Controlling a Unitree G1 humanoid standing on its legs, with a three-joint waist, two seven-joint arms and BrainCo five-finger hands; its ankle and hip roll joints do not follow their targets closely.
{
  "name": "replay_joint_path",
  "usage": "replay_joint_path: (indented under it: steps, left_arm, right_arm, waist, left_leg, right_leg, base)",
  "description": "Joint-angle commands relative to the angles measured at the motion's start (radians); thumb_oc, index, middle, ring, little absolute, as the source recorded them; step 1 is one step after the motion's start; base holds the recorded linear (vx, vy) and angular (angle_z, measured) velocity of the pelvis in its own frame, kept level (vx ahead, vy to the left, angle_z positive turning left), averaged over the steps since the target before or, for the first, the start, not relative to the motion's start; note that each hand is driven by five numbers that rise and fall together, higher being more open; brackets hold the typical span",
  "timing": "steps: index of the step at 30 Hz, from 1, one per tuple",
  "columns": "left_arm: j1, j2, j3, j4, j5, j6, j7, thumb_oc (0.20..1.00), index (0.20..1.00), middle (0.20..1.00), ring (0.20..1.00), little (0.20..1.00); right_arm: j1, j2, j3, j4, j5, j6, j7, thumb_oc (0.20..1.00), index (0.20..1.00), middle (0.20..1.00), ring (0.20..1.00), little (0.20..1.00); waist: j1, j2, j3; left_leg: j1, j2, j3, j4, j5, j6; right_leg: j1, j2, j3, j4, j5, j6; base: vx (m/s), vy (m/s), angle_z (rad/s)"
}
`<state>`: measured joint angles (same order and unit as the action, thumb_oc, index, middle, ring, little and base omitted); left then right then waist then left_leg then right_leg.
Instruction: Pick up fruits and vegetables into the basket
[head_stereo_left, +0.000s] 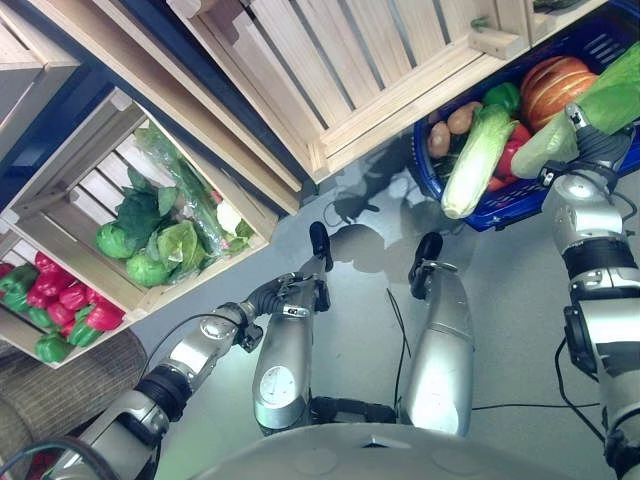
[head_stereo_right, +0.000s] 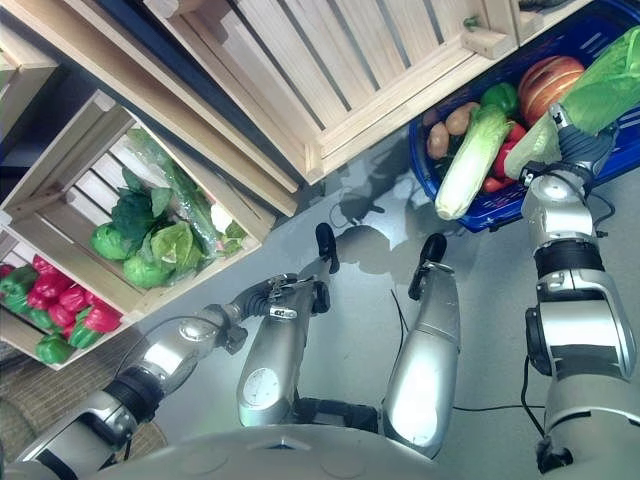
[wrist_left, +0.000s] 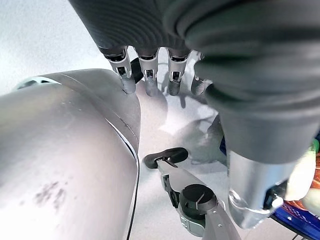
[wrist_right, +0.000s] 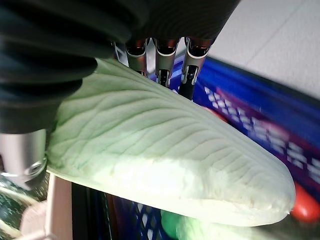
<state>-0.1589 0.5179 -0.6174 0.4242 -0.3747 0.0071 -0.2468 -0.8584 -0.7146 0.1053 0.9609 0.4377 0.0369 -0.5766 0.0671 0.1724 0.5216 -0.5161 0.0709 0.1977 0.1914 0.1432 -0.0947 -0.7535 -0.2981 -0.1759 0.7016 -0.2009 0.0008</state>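
Right hand clasps cabbage over crowded blue basket; left hand relaxed

Produce shop: vegetable-filled wooden crates, blue basket.

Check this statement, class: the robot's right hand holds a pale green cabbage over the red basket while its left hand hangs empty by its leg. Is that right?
One detail is wrong: the basket is blue, not red, as the left eye view shows. The rest stands: the right hand holds the pale green cabbage over it, and the left hand hangs empty by the leg.
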Motion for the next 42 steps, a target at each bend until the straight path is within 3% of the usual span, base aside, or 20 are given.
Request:
replay_joint_path:
  steps: [1,4,9,10,11,12,13,16,21,29,32,33,34,36,37,42]
  left_arm:
    - [0.136,-0.03,-0.122,0.007,-0.033,-0.019,-0.039,1.0,1.0,1.0,1.0,1.0]
    - [0.141,-0.025,-0.129,-0.008,-0.029,-0.033,-0.028,1.0,1.0,1.0,1.0,1.0]
    - [0.147,-0.021,-0.136,-0.016,-0.029,-0.038,-0.007,1.0,1.0,1.0,1.0,1.0]
    - [0.149,-0.019,-0.138,-0.022,-0.029,-0.036,-0.003,1.0,1.0,1.0,1.0,1.0]
    - [0.151,-0.019,-0.141,-0.024,-0.029,-0.038,0.003,1.0,1.0,1.0,1.0,1.0]
    - [0.151,-0.019,-0.144,-0.024,-0.028,-0.038,0.006,1.0,1.0,1.0,1.0,1.0]
    - [0.152,-0.018,-0.144,-0.028,-0.024,-0.038,0.007,1.0,1.0,1.0,1.0,1.0]
    - [0.148,-0.014,-0.15,-0.043,-0.018,-0.025,0.016,1.0,1.0,1.0,1.0,1.0]
    - [0.153,-0.005,-0.143,-0.066,-0.019,-0.011,0.016,1.0,1.0,1.0,1.0,1.0]
    - [0.166,-0.002,-0.101,-0.044,-0.057,-0.007,0.013,1.0,1.0,1.0,1.0,1.0]
    - [0.172,0.002,-0.058,-0.031,-0.08,0.003,0.002,1.0,1.0,1.0,1.0,1.0]
    - [0.167,0.002,-0.043,-0.029,-0.087,0.008,-0.003,1.0,1.0,1.0,1.0,1.0]
    - [0.171,0.0,-0.038,-0.025,-0.089,0.013,-0.007,1.0,1.0,1.0,1.0,1.0]
    - [0.18,-0.003,-0.004,-0.014,-0.095,0.019,-0.016,1.0,1.0,1.0,1.0,1.0]
    - [0.189,-0.016,0.035,0.012,-0.088,0.022,-0.022,1.0,1.0,1.0,1.0,1.0]
    - [0.216,-0.042,0.115,0.08,-0.062,0.005,-0.027,1.0,1.0,1.0,1.0,1.0]
  right_arm:
    - [-0.049,-0.124,0.022,0.104,0.048,-0.007,0.014,0.2,0.2,0.2,0.2,0.2]
    - [-0.058,-0.118,0.017,0.169,0.084,-0.016,0.045,0.2,0.2,0.2,0.2,0.2]
    - [-0.062,-0.123,0.022,0.241,0.082,0.06,0.02,0.2,0.2,0.2,0.2,0.2]
    - [-0.055,-0.126,0.007,0.259,0.107,0.069,0.025,0.391,0.391,0.391,0.391,0.391]
    - [-0.051,-0.126,-0.004,0.276,0.129,0.069,0.018,0.696,0.696,0.696,0.696,0.696]
    - [-0.049,-0.125,-0.009,0.285,0.154,0.066,0.01,0.915,0.915,0.915,0.915,0.915]
    - [-0.042,-0.126,-0.03,0.304,0.196,0.065,0.005,1.0,1.0,1.0,1.0,1.0]
    - [-0.034,-0.124,-0.067,0.325,0.265,0.029,-0.017,1.0,1.0,1.0,1.0,1.0]
    - [-0.016,-0.115,-0.091,0.305,0.213,-0.072,-0.081,1.0,1.0,1.0,1.0,1.0]
    - [0.053,-0.099,-0.127,0.208,0.139,-0.231,-0.13,1.0,1.0,1.0,1.0,1.0]
    - [0.143,-0.067,-0.14,0.082,0.083,-0.304,-0.134,1.0,1.0,1.0,1.0,1.0]
    - [0.162,-0.058,-0.139,0.044,0.072,-0.314,-0.135,1.0,1.0,1.0,1.0,1.0]
    - [0.179,-0.053,-0.137,0.022,0.066,-0.317,-0.137,1.0,1.0,1.0,1.0,1.0]
    - [0.251,-0.03,-0.139,-0.083,0.04,-0.357,-0.139,1.0,1.0,1.0,1.0,1.0]
    - [0.343,0.007,-0.147,-0.203,0.007,-0.413,-0.134,1.0,1.0,1.0,1.0,1.0]
    - [0.561,0.108,-0.155,-0.45,-0.116,-0.503,-0.119,1.0,1.0,1.0,1.0,1.0]
  waist:
    - [0.008,0.134,-0.002]
    - [0.021,0.145,-0.002]
    - [0.033,0.15,-0.002]
    - [0.034,0.151,-0.002]
    - [0.035,0.151,-0.002]
    - [0.036,0.151,-0.002]
    - [0.038,0.151,-0.002]
    - [0.04,0.15,-0.002]
    - [0.038,0.138,-0.002]
    - [0.004,0.091,-0.002]
    - [-0.019,0.051,-0.002]
    - [-0.023,0.043,-0.002]
    - [-0.027,0.035,-0.002]
    - [-0.04,0.007,-0.002]
    - [-0.058,-0.027,-0.002]
    - [-0.09,-0.107,-0.029]
  left_leg:
    - [-0.074,-0.002,-0.023,0.158,-0.169,0.013]
    - [-0.101,-0.005,-0.027,0.16,-0.167,0.019]
    - [-0.144,-0.005,-0.034,0.183,-0.171,0.026]
    - [-0.148,-0.006,-0.036,0.186,-0.172,0.028]
    - [-0.152,-0.007,-0.038,0.187,-0.172,0.029]
    - [-0.154,-0.008,-0.039,0.189,-0.173,0.03]
    - [-0.159,-0.009,-0.042,0.196,-0.176,0.031]
    - [-0.158,-0.01,-0.045,0.201,-0.179,0.036]
    - [-0.135,-0.012,-0.05,0.195,-0.182,0.038]
    - [-0.029,-0.008,-0.041,0.156,-0.188,0.037]
    - [0.04,0.001,-0.035,0.135,-0.192,0.037]
    - [0.036,0.008,-0.022,0.123,-0.167,0.045]
    - [0.061,0.006,-0.032,0.123,-0.189,0.037]
    - [0.101,0.012,-0.028,0.104,-0.189,0.036]
    - [0.14,0.024,-0.016,0.079,-0.166,0.042]
    - [0.275,0.037,-0.012,0.007,-0.165,0.035]
  right_leg:
    - [0.003,0.042,-0.036,0.015,-0.062,0.017]
    - [-0.024,0.043,-0.035,0.028,-0.064,0.012]
    - [-0.06,0.038,-0.033,0.048,-0.065,0.009]
    - [-0.063,0.038,-0.033,0.05,-0.066,0.009]
    - [-0.064,0.039,-0.032,0.05,-0.066,0.009]
    - [-0.065,0.04,-0.031,0.049,-0.065,0.009]
    - [-0.065,0.038,-0.031,0.049,-0.063,0.011]
    - [-0.058,0.039,-0.031,0.041,-0.057,0.013]
    - [-0.023,0.047,-0.032,0.006,-0.04,0.02]
    - [0.096,0.073,-0.034,-0.089,-0.007,0.036]
    - [0.174,0.077,-0.035,-0.142,0.016,0.049]
    - [0.174,0.078,-0.049,-0.166,0.05,0.041]
    - [0.199,0.08,-0.037,-0.169,0.031,0.052]
    - [0.247,0.086,-0.039,-0.21,0.048,0.057]
    - [0.298,0.093,-0.051,-0.265,0.094,0.055]
    - [0.467,0.11,-0.046,-0.406,0.14,0.084]
  base:
    - [-0.02,-0.058,0.09]
    - [-0.02,-0.05,0.06]
    - [-0.02,-0.026,0.02]
    - [0.0,0.0,0.0]
    - [-0.03,-0.011,0.03]
    - [0.0,0.0,0.0]
    - [0.0,0.0,0.0]
    - [-0.02,-0.003,0.01]
    - [-0.02,0.03,0.03]
    - [-0.02,0.103,-0.04]
    - [-0.03,0.124,-0.08]
    - [-0.01,0.062,-0.07]
    - [-0.01,0.074,-0.08]
    - [0.0,0.094,-0.1]
    - [-0.03,0.072,-0.12]
    - [0.06,0.049,-0.18]
